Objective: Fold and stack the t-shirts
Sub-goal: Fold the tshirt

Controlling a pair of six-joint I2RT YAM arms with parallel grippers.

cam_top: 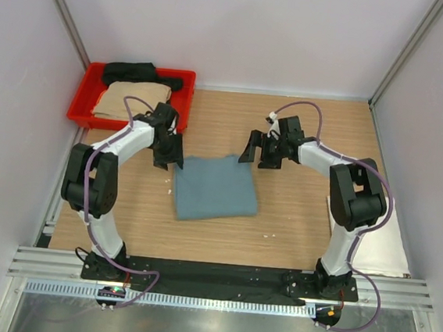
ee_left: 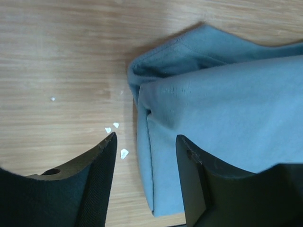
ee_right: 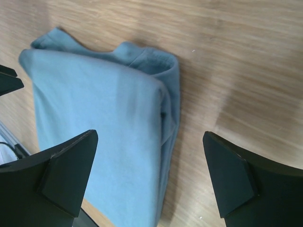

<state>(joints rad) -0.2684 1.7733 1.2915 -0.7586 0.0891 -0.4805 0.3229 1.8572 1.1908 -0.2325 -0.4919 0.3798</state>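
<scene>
The folded cloth t-shirt [cam_top: 215, 187] is plain dusty teal-blue; the desk [cam_top: 304, 205] pale wood-grain; the rectangular plastic tray [cam_top: 81, 115] red, with a tan cloth shirt [cam_top: 130, 99] and a black cloth shirt [cam_top: 130, 72].

Both arms reach forward, elbows bent, wrists pitched down. Left gripper [cam_top: 168, 161]: jaws parted narrowly. Right gripper [cam_top: 255, 157]: jaws spread wide. Grippers well apart.

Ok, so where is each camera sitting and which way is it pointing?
Top external: above and behind the robot, looking down on the table; left arm and right arm show whole.
Left wrist: on the left arm, looking down past the open left gripper.
Right wrist: on the right arm, looking down past the open right gripper.
Shared: all three see the folded teal-blue t-shirt.
</scene>
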